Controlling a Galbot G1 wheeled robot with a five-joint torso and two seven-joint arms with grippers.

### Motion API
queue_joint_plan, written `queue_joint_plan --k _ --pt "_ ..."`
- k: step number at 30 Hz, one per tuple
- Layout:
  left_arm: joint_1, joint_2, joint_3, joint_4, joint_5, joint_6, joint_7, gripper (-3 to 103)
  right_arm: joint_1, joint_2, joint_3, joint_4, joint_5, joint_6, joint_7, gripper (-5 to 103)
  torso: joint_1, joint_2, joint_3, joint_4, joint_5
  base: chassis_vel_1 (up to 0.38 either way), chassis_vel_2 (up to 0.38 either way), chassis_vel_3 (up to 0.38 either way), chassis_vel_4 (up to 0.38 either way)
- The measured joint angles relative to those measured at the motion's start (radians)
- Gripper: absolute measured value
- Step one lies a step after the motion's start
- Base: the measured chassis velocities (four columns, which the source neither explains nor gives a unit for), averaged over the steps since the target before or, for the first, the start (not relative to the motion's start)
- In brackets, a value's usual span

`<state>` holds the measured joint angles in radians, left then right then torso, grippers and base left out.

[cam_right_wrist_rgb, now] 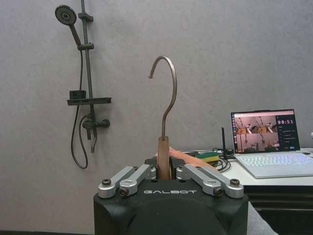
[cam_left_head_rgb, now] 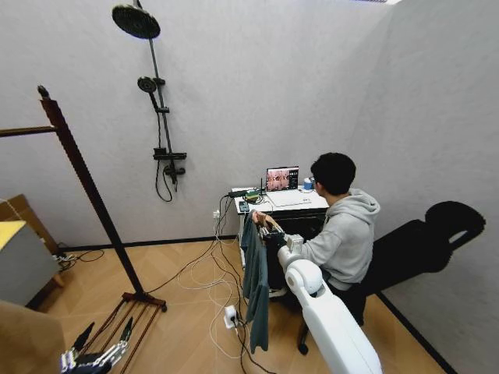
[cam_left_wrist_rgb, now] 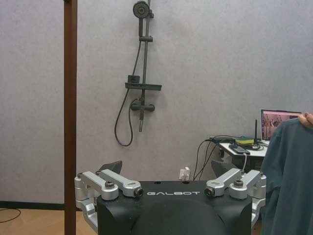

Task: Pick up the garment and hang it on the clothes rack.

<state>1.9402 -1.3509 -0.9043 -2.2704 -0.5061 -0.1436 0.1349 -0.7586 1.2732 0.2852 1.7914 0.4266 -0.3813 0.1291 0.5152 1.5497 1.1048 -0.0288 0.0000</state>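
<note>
One garment (cam_left_head_rgb: 255, 280), a teal top, hangs limp from a wooden hanger (cam_right_wrist_rgb: 163, 155) and drops well below the right claw (cam_left_head_rgb: 274, 234), which is clamped on the hanger's neck. In the right wrist view the two sets of fingers (cam_right_wrist_rgb: 131, 179) press in from either side of the wooden neck, and the metal hook (cam_right_wrist_rgb: 167, 93) stands upright above them, free and open to one side. Held this way, the hook stays clear of the claw, so by my reading it can be lowered over a bar without the fingers getting in the way, and the cloth hangs by its own weight under the grip instead of bunching against it.

The right arm (cam_left_head_rgb: 331, 319) reaches out ahead of the robot, keeping the top off the floor and away from the robot's body. Beyond the claw is a desk (cam_left_head_rgb: 284, 204) with a laptop (cam_left_head_rgb: 282, 178), and a seated person is just beside the garment, with a hand on it.

The rack (cam_left_head_rgb: 86, 183) stands well apart from the right claw, off to the robot's left, its post leaning across the head view and its bar (cam_left_head_rgb: 27, 131) running out of the picture's edge. So the garment is picked up but not yet hung.

The left claw (cam_left_head_rgb: 95, 354) waits low near the rack's slatted base, its fingers (cam_left_wrist_rgb: 117, 183) spread apart and holding nothing; its wrist view shows the rack post close by. A shower stand (cam_left_head_rgb: 160, 117) is fixed to the wall behind.
</note>
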Motion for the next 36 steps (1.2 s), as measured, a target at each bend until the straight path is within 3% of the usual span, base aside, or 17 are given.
queue_joint_plan --k 2,17,26,36 --pt "0.000 0.000 0.000 0.000 0.000 0.000 0.000 100 -0.019 -0.007 0.005 0.007 -0.001 0.004 -0.003 10 0.000 0.000 0.000 0.0001 0.0002 0.000 0.000 0.000 0.000" --pt "0.000 0.000 0.000 0.000 0.000 0.000 0.000 100 -0.161 -0.057 0.080 0.173 -0.006 0.021 -0.016 9 0.000 0.000 0.000 0.0000 0.0002 0.000 0.000 0.000 0.000" --pt "0.000 0.000 0.000 0.000 0.000 0.000 0.000 100 -0.268 -0.182 0.189 0.440 0.077 -0.016 -0.058 9 0.000 0.000 0.000 -0.0002 0.0000 0.000 0.000 0.000 0.000" --pt "0.000 0.000 0.000 0.000 0.000 0.000 0.000 100 -0.340 -0.191 0.279 0.551 0.138 -0.055 -0.089 9 0.000 0.000 0.000 0.0001 0.0000 0.009 0.011 0.009 0.010"
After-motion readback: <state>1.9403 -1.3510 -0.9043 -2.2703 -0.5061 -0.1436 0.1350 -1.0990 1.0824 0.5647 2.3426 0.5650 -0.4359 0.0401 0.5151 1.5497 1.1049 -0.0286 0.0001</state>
